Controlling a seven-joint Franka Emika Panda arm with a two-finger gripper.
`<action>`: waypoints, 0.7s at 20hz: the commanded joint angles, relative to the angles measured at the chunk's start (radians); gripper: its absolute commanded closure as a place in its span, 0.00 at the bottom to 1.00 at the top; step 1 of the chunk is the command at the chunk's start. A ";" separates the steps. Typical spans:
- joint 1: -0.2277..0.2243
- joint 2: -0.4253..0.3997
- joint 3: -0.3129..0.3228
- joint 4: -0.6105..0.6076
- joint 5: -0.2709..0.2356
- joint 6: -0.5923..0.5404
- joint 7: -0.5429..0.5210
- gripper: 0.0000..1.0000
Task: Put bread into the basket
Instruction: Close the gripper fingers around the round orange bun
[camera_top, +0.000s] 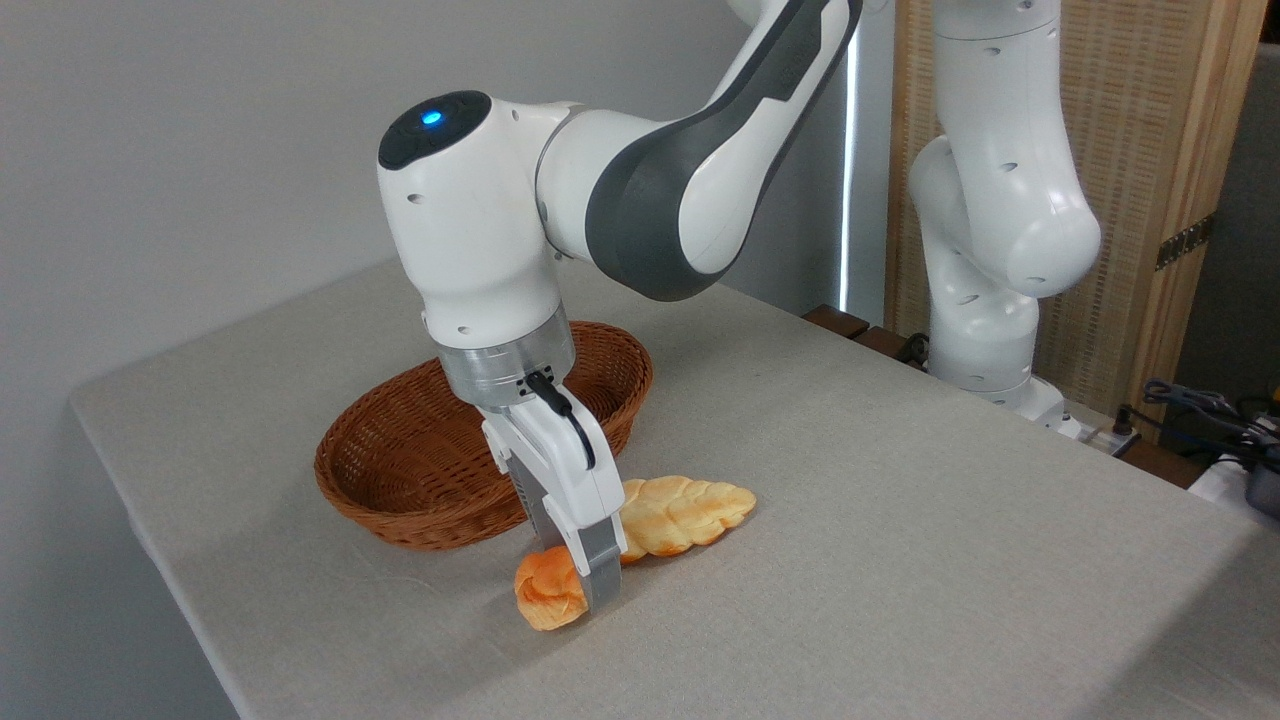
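Bread (545, 597): lying on the table (900, 520) just in front of the basket (400, 470) — not yet inside.
Gripper (588, 580): reaching down onto the bun; whether it is clamping I cannot tell.
Braided loaf (690, 512): resting beside the basket, touching the bun.
Remaining: lifting, carrying, releasing — all ahead.

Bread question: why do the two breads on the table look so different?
The orange bun is small, roundish and deep orange; the braided loaf is longer, flatter and pale yellow. The claw is down on the bun, while nothing grips the loaf. The bun lies nearer the table's front edge. Both are glossy and sit on the table beside the wicker basket, not in it.
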 joint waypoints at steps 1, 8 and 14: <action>-0.003 -0.015 -0.001 -0.015 -0.002 0.016 0.008 0.55; -0.001 -0.016 0.001 -0.013 -0.006 0.016 0.008 0.54; -0.001 -0.030 0.002 -0.003 -0.009 0.016 0.008 0.54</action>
